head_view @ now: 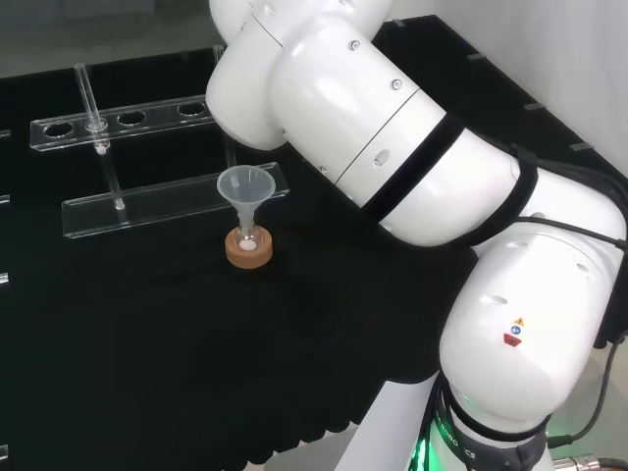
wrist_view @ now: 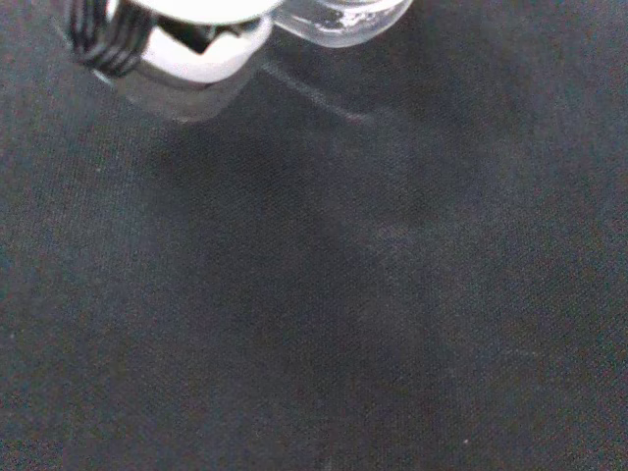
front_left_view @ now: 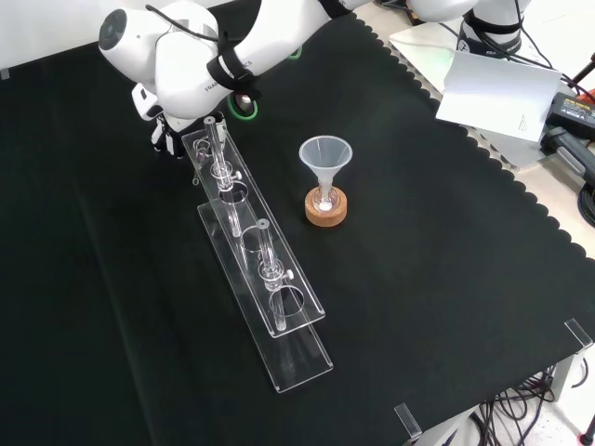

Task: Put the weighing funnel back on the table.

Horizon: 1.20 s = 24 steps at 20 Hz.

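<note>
**Op 1:** Black cloth [front_left_view: 446, 279] all round. Where's the hand [front_left_view: 165, 139]?
**Op 2:** Front view, just beyond the rack's far end. I can't tell its grip.
**Op 1:** Weighing funnel [wrist_view: 343, 20]?
**Op 2:** Clear glass, cut off in my wrist view, just beside the hand.

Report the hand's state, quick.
Hand: closed, holding the weighing funnel.

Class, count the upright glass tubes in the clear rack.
2. Front view: the far tube stands at the rack's end by the arm, the near tube past its middle. Others may be hidden.
</note>
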### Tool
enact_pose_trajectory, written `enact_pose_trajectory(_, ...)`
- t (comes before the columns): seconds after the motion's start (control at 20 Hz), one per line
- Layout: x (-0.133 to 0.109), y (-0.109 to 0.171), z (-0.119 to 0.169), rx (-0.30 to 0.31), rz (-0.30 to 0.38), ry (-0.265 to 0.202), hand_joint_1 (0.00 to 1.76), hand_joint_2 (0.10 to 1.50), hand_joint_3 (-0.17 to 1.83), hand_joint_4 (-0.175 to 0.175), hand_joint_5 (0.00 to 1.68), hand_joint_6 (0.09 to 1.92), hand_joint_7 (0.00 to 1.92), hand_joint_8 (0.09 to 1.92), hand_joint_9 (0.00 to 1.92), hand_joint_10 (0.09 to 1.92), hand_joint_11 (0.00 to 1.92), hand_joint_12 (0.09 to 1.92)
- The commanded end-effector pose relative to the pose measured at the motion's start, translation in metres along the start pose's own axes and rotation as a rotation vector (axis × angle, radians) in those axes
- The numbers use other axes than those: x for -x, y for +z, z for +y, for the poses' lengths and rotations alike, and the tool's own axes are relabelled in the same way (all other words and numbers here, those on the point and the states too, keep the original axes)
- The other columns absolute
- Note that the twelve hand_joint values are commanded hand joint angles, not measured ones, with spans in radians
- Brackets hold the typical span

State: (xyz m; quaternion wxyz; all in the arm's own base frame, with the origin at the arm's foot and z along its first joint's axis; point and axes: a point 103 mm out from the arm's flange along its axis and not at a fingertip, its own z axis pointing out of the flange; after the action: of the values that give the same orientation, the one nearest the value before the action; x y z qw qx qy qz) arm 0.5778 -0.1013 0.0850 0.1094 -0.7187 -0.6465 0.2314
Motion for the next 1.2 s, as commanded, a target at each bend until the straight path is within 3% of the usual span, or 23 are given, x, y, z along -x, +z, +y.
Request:
enact_pose_trajectory(0.05, -0.001, -0.002, -0.003, 0.02, 0.001, 0.001, 1.01, 0.92, 0.14, 0.079, 0.97, 0.76, 0.33, 0.74, 0.74, 0.47, 0.77, 1.07)
enact_pose_trajectory(0.2, -0.002, -0.002, -0.004, 0.017, -0.004, -0.003, 0.98, 0.79, 0.35, 0.016, 0.82, 0.73, 0.3, 0.73, 0.69, 0.52, 0.71, 1.11)
enact_pose_trajectory(0.3, -0.003, -0.002, -0.005, 0.014, -0.008, -0.009, 0.97, 0.71, 0.48, 0.001, 0.71, 0.73, 0.28, 0.73, 0.65, 0.54, 0.66, 1.15)
enact_pose_trajectory(0.7, -0.004, -0.008, -0.011, 0.013, -0.001, -0.016, 0.95, 0.63, 0.57, -0.01, 0.55, 0.67, 0.22, 0.72, 0.58, 0.58, 0.57, 1.2)
enact_pose_trajectory(0.9, 0.0, -0.017, -0.02, 0.034, 0.016, -0.02, 0.93, 0.6, 0.58, -0.026, 0.42, 0.56, 0.18, 0.71, 0.53, 0.61, 0.5, 1.25)
enact_pose_trajectory(1.2, 0.011, -0.039, -0.045, 0.065, 0.035, -0.015, 0.9, 0.58, 0.58, -0.029, 0.39, 0.44, 0.16, 0.71, 0.48, 0.64, 0.45, 1.29)
